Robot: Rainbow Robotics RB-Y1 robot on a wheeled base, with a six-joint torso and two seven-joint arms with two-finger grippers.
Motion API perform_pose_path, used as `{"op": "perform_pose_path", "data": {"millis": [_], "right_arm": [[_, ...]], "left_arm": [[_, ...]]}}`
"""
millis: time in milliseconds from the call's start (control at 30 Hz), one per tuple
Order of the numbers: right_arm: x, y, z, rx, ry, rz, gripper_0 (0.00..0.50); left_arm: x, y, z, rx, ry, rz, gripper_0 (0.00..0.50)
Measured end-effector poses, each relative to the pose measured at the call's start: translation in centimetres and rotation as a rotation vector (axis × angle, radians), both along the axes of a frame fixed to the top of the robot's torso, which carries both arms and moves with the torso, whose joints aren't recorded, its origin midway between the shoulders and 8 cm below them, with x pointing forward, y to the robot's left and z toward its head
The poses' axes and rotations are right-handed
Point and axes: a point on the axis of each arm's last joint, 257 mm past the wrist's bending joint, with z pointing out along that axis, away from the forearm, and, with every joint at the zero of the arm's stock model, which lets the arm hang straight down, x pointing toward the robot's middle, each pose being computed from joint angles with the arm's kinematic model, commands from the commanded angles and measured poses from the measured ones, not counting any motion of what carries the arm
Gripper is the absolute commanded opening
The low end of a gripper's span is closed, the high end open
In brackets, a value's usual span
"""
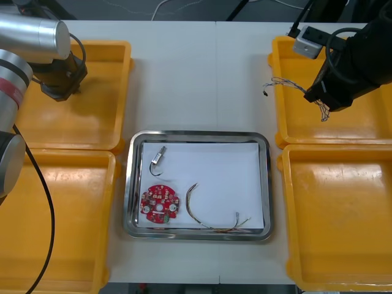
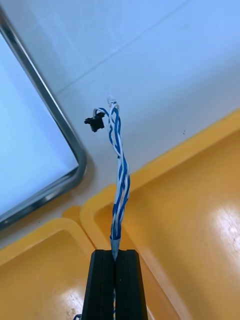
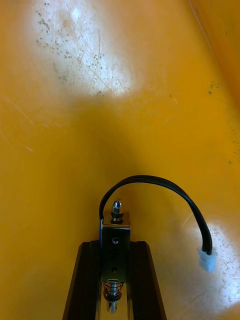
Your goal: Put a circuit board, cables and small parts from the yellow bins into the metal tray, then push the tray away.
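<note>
While your right claw point(image 2: 115, 252) pinches the twisted cable point(image 2: 120, 170) over the rim of the far right bin point(image 1: 278, 98) and your left claw point(image 3: 114, 246) clamps a small metal part point(image 3: 115, 232) above the far left bin point(image 1: 92, 122), a hasty swing could drop either.

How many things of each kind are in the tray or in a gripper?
Red circuit boards: 1, in the metal tray
Small metal parts with black cables: 2, one in the tray, one in the left gripper
Separate cables: 2, thin cable in the tray, blue and white cable in the right gripper
Total: 5
</note>
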Motion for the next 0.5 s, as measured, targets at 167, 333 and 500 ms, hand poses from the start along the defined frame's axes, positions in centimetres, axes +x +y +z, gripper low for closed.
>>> {"op": "perform_pose_path", "data": {"millis": [167,333,500], "right_arm": [[-1.0,2.4,-0.8,-0.047,-0.012,0.099,0.0],[-2.3,4.9,-3.2,-0.1,0.029,0.179,0.0],[-3.4,7.1,-5.6,-0.142,0.065,0.236,0.0]], "left_arm": [[-1.5,0.1,-0.4,0.01,0.067,0.009,0.0],[-2.6,-0.7,1.3,0.027,0.111,-0.003,0.0],[-3.2,-2.4,4.3,0.038,0.11,-0.036,0.0]]}}
